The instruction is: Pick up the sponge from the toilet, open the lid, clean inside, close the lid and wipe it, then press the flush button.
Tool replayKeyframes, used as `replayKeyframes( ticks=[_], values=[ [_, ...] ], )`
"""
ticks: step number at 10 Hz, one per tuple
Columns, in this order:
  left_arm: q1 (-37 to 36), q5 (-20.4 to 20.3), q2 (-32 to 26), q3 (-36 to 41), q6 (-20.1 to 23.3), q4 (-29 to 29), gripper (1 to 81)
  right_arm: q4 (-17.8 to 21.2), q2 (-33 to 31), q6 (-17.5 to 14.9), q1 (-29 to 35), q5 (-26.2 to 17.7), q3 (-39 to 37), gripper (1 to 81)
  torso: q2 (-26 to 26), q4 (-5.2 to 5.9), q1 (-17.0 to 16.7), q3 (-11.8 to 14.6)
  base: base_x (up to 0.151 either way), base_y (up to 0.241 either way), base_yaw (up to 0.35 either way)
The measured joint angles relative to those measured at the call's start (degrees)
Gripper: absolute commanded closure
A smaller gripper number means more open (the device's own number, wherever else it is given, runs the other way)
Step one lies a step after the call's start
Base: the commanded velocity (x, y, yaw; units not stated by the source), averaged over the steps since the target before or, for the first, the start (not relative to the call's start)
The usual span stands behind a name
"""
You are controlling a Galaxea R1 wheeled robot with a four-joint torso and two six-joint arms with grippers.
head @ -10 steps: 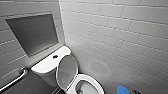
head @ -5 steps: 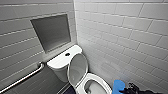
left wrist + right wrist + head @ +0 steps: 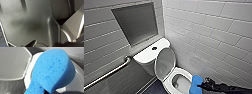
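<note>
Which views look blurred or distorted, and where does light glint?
Head view: the wide lens makes the lines of the wall tiles fan out, and the grab bar glints. Left wrist view: dim, grey, blurred. Right wrist view: the sponge is very near and soft-edged.

Toilet [image 3: 168, 84]: white glossy ceramic, boxy tank [image 3: 146, 55], oval bowl [image 3: 179, 81] uncovered. Flush button [image 3: 154, 48]: small, dark, round, centred on the tank top. Lid [image 3: 165, 63]: oval, raised near upright, leaning back against the tank front, greyish underside facing the bowl. Sponge [image 3: 196, 84]: bright blue, porous, rounded outline, held at the bowl rim farthest from the tank; contact with the rim cannot be told.
</note>
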Motion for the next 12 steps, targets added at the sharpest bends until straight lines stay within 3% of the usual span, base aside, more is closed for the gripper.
replayKeyframes(
  ticks=[6,12],
  values=[
    [0.06,-0.02,2.04,-3.18,0.0,-0.09,1.0,0.05,3.52,0.01,6.18,-2.6,-2.12,81.1,0.04,0.02,0.0,-0.13,0.0,0.0,0.0],
    [6.29,-0.9,3.69,-3.18,0.0,-0.83,1.0,0.05,8.01,0.01,8.72,-4.5,-6.84,81.1,0.06,0.05,0.0,-0.13,0.0,0.0,0.0]
  ],
)
